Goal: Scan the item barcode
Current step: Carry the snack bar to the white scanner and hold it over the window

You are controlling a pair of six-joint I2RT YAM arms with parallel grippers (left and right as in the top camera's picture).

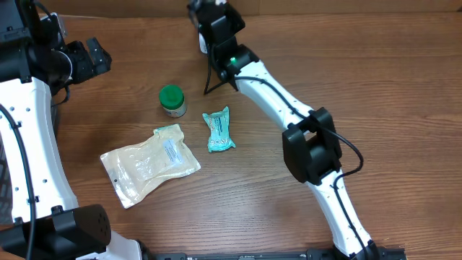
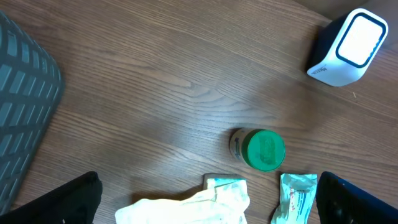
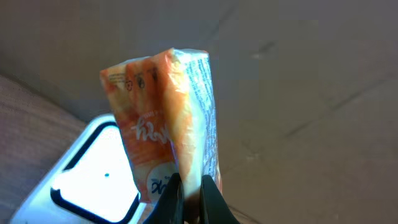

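Here we pinch the orange packet (image 3: 165,124) in our right claw (image 3: 193,186) near the scanner (image 3: 93,180); our left claw (image 1: 103,56) gapes empty.

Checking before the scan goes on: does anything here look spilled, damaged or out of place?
Nothing spilled or broken. Only the orange packet, pinched by one edge in the right gripper at the scanner, looks creased and folded. The green-lidded jar stands upright; the teal packet and pale pouch lie flat.
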